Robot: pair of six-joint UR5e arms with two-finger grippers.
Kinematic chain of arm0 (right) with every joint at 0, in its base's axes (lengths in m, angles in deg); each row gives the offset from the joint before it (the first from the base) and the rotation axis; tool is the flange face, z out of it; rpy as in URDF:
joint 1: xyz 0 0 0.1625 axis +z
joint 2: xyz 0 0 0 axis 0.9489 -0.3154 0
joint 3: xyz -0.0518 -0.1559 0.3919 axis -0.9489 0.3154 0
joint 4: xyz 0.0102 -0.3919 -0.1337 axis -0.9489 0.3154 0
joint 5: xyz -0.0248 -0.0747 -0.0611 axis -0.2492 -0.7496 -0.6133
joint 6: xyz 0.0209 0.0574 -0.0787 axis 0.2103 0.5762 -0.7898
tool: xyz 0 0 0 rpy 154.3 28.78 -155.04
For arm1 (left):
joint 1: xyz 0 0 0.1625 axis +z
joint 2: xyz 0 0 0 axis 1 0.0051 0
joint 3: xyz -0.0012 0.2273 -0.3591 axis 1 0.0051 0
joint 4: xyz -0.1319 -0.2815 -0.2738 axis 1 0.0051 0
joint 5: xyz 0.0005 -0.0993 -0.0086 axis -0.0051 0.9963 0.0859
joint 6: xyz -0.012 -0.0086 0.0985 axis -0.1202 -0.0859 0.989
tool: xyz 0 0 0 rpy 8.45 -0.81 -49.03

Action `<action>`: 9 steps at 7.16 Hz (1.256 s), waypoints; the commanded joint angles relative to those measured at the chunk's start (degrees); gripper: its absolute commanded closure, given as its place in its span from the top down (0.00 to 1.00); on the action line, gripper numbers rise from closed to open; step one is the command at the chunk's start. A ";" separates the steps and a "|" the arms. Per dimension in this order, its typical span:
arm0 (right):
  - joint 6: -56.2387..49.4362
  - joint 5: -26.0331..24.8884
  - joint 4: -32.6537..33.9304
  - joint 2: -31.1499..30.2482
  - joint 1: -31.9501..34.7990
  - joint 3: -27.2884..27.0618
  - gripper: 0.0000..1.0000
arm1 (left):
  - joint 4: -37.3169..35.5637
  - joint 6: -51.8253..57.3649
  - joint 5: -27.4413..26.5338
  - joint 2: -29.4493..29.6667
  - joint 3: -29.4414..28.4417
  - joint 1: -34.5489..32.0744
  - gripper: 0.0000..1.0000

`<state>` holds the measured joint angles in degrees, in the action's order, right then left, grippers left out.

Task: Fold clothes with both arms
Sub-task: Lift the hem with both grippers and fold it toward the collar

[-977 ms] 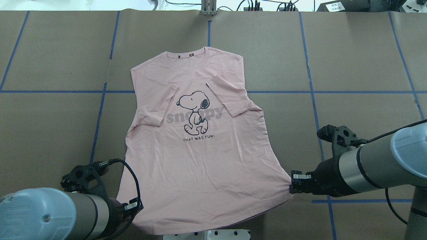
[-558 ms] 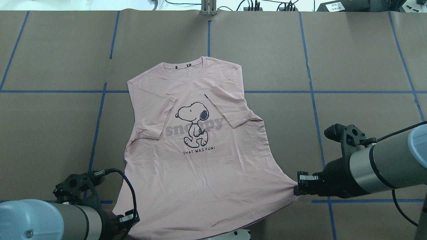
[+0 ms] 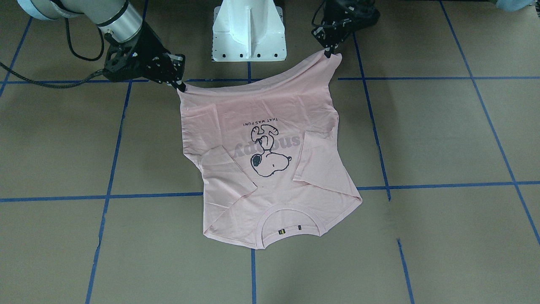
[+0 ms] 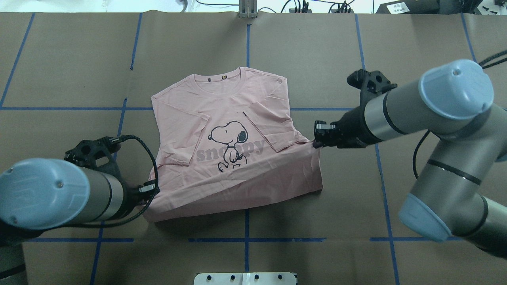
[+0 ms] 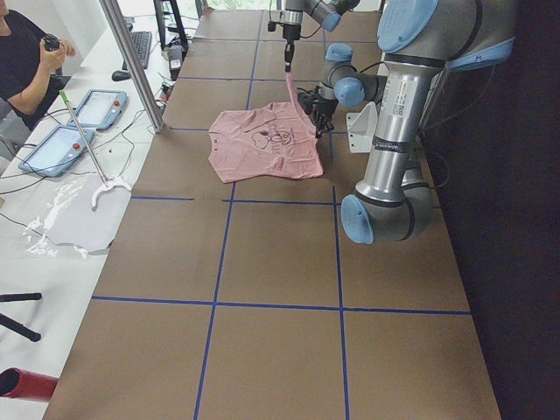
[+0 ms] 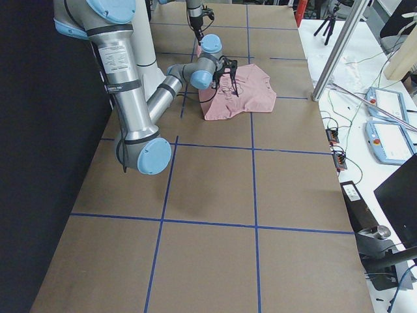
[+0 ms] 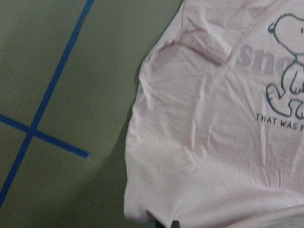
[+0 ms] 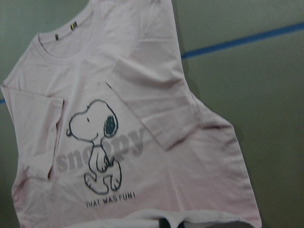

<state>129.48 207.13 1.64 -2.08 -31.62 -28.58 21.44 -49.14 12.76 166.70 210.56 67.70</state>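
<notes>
One pale pink shirt (image 3: 236, 114), dog print (image 3: 270, 157) up, lies on the table (image 3: 422, 126) in the front view, collar (image 3: 289, 211) pointing away from the robot, long axis toward it, hem (image 3: 253, 87) raised. Overhead, left end effector (image 4: 153, 189) and right end effector (image 4: 317, 137) each clamp a hem corner. Wrist views show the print below.

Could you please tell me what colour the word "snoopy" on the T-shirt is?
Grey lettering on the pale pink T-shirt; clearest in the right wrist-mounted view.
</notes>
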 commanded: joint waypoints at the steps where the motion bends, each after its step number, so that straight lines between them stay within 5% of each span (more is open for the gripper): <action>1: -4.02 -1.51 -1.67 11.62 5.26 13.83 0.00 | 1.12 7.53 -0.12 5.81 -10.55 -8.01 0.00; 3: -4.20 -3.72 -13.76 19.12 5.89 32.10 0.00 | 13.70 13.35 -0.12 6.98 -22.23 -14.44 0.00; 6: -4.20 -3.72 -14.96 21.79 8.78 41.75 0.00 | 34.73 14.08 -0.38 9.18 -44.65 -17.63 0.00; 9: -4.11 -3.72 -14.96 25.72 10.11 48.42 0.00 | 35.75 18.12 -0.39 11.46 -47.34 -20.27 0.00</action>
<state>125.36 203.48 -13.30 21.41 -21.82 16.58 56.76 -31.94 12.38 177.43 163.98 48.15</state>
